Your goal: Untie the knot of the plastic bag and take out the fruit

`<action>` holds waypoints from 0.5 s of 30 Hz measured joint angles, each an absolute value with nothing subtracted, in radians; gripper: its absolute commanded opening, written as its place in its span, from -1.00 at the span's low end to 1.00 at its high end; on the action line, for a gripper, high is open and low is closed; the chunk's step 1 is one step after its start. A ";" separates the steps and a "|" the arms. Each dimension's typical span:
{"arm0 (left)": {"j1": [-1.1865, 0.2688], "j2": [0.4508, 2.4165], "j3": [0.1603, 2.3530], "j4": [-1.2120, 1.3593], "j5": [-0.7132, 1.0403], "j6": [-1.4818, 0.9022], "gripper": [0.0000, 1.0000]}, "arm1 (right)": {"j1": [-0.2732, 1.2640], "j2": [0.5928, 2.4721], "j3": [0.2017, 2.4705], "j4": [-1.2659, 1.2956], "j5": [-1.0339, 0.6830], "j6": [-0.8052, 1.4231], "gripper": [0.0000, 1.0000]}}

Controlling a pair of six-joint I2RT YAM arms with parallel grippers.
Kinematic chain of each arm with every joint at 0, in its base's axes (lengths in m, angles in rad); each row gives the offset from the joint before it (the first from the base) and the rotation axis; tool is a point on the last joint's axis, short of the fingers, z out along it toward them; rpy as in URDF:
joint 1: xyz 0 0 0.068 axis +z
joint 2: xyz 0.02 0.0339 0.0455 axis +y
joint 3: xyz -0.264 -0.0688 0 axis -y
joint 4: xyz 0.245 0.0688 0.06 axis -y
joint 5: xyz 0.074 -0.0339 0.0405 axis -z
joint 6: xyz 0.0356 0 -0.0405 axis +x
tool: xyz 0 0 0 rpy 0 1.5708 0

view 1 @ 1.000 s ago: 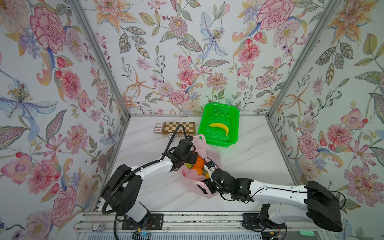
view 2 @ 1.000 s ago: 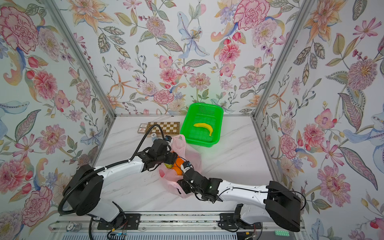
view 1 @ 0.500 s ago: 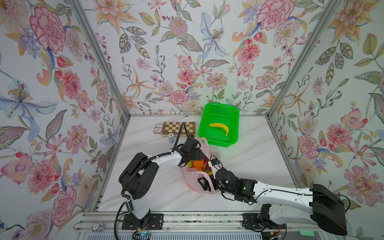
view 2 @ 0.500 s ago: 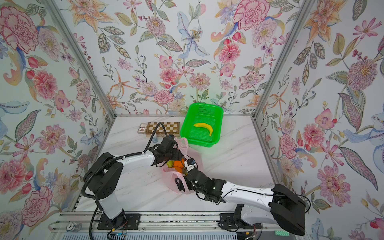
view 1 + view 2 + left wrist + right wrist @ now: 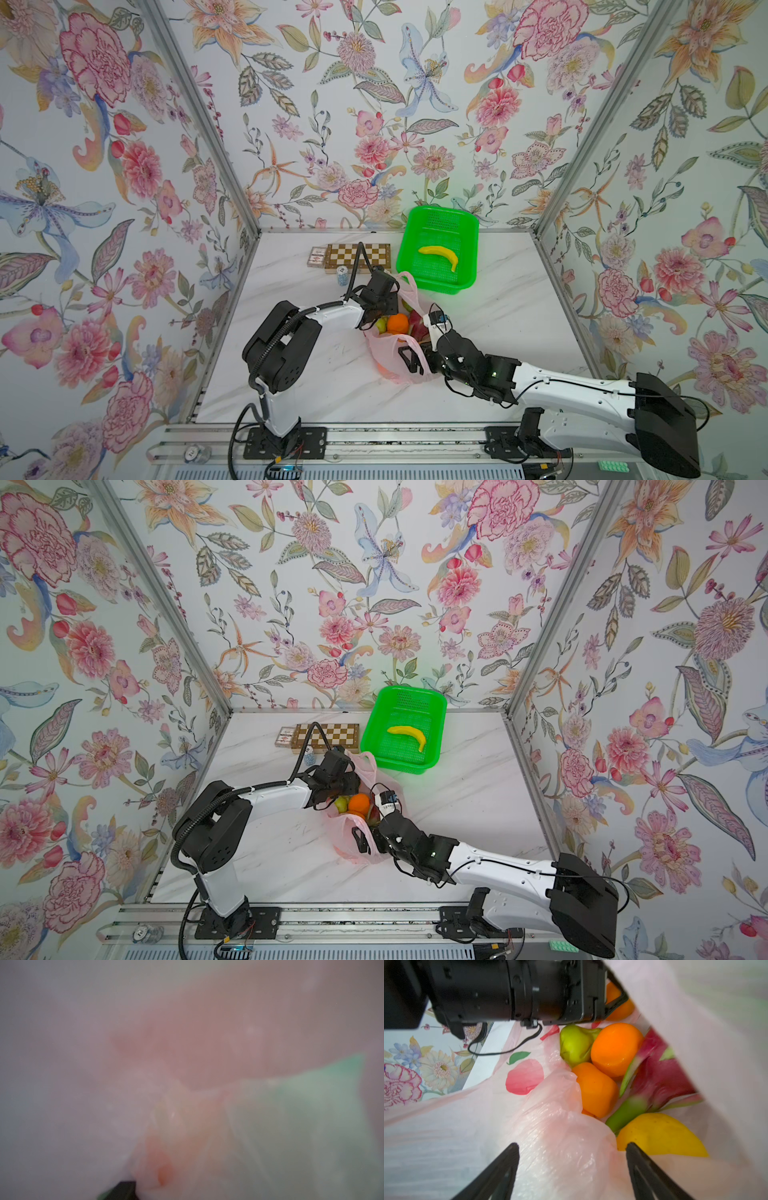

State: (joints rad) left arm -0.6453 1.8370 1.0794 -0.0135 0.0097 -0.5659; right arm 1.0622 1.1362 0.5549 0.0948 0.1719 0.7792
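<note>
The plastic bag (image 5: pixel 388 361) (image 5: pixel 347 845) stands mid-table with its mouth gaping; the knot is out of view. Inside lies the fruit: oranges (image 5: pixel 615 1048) (image 5: pixel 398 323), a green pear-like one (image 5: pixel 575 1045), a magenta dragon fruit (image 5: pixel 660 1076) and a yellow citrus (image 5: pixel 658 1136). My right gripper (image 5: pixel 572 1147) (image 5: pixel 413 361) is open at the bag's near rim, with loose pink film between its fingers. My left gripper (image 5: pixel 388 309) (image 5: pixel 347 789) reaches into the far rim, and bag film blurs out its own wrist view.
A green basket (image 5: pixel 471 232) holding a banana (image 5: pixel 440 254) stands at the back right, just behind the bag. A chessboard (image 5: pixel 357 257), a small card box (image 5: pixel 316 256) and a little blue-topped jar (image 5: pixel 342 275) lie at the back left. Floral walls close in three sides.
The left arm has folded up and its gripper has shifted along the far rim towards the basket. The right jaws have spread wider. The bag's mouth gapes more, showing more fruit.
</note>
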 measured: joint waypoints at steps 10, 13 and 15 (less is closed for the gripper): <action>-0.645 1.773 1.014 0.035 0.092 -0.548 -0.14 | 0.928 1.114 0.566 0.128 0.175 0.779 0.78; -0.645 1.729 0.982 0.065 0.136 -0.534 -0.16 | 0.905 1.114 0.582 0.146 0.154 0.775 0.85; -0.645 1.697 0.963 0.091 0.165 -0.518 -0.17 | 0.884 1.113 0.590 0.156 0.134 0.773 0.88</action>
State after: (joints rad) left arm -0.6449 1.6966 0.9627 0.0910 0.1654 -0.5182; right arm 0.8841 1.1130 0.5903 0.1558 0.1345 0.7727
